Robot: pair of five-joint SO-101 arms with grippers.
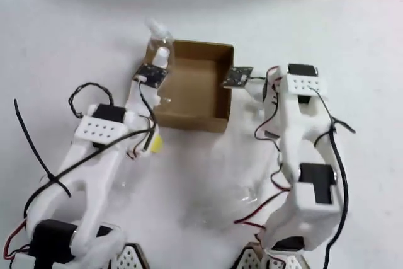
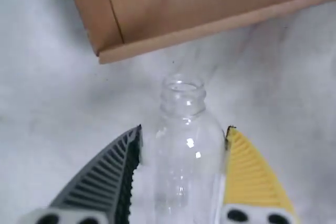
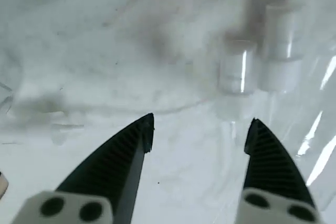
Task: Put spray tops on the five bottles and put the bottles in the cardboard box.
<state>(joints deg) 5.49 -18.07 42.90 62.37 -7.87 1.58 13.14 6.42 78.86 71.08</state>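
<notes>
A clear bottle (image 2: 184,150) without a top lies between the grey finger (image 2: 113,177) and yellow finger (image 2: 252,177) of my left gripper (image 2: 184,132), which is still open around its body. The bottle's open neck points at the cardboard box (image 2: 210,9). In the high view the box (image 1: 189,114) stands open mid-table, with the left gripper (image 1: 153,144) at its near left corner. My right gripper (image 3: 199,129) is open over the white table with nothing between its fingers. Two white spray tops (image 3: 236,66) lie beyond it under clear plastic.
A clear bottle with a white top (image 1: 158,42) stands in the box's far left corner. Faint clear bottles (image 1: 242,190) lie on the table between the two arms. The right arm (image 1: 302,124) stretches along the box's right side.
</notes>
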